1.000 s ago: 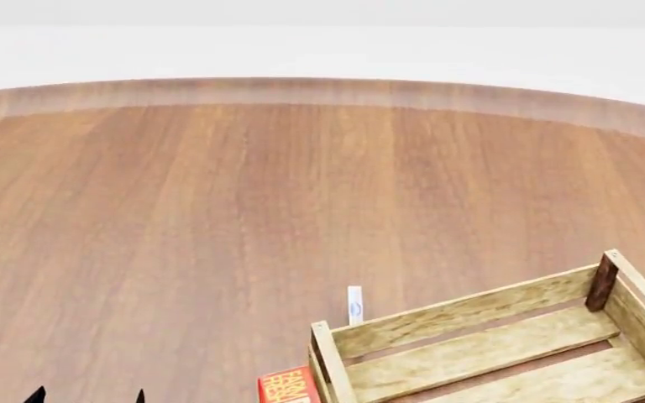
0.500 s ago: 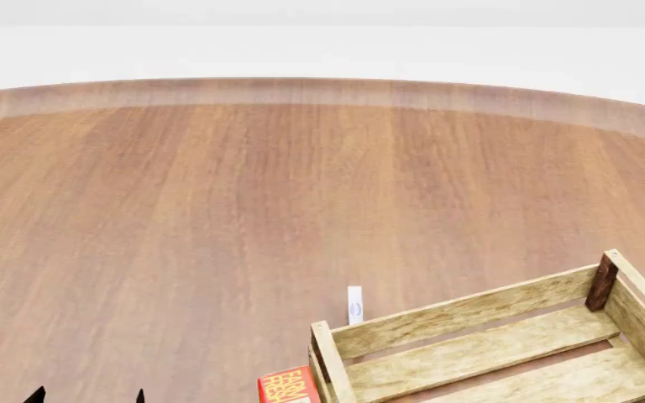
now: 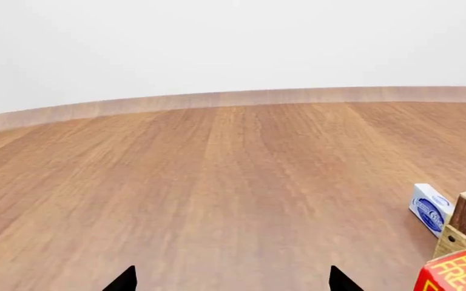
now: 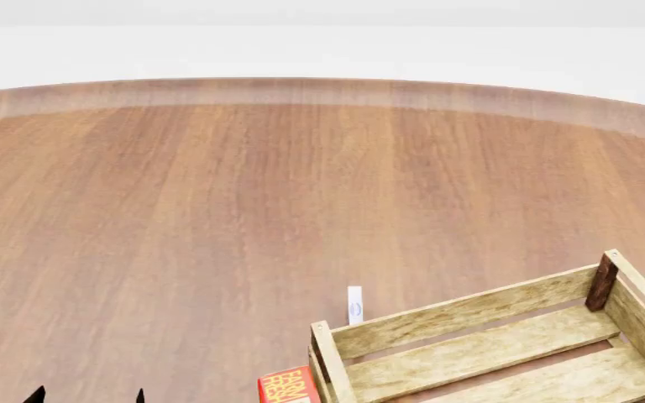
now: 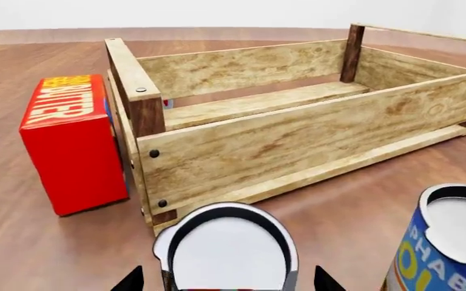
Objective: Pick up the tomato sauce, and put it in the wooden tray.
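Note:
The tomato sauce (image 5: 227, 248) is a small can with a silver top, and a sliver of red label shows under its rim. It stands on the table just in front of the wooden tray (image 5: 314, 130). My right gripper (image 5: 227, 280) is open, with one dark fingertip on each side of the can and gaps between them and it. The right gripper is out of the head view, where the pale slatted wooden tray (image 4: 469, 315) sits at the lower right. My left gripper (image 3: 231, 280) is open over bare table, far left of the tray, with nothing between its fingers.
A blue-and-yellow can (image 5: 443, 242) stands close beside the tomato sauce. A red box (image 5: 71, 139) leans against the tray's end wall. A small blue-and-white box (image 3: 429, 206) stands behind the tray's corner post. The round wooden table (image 4: 244, 193) stretches far ahead.

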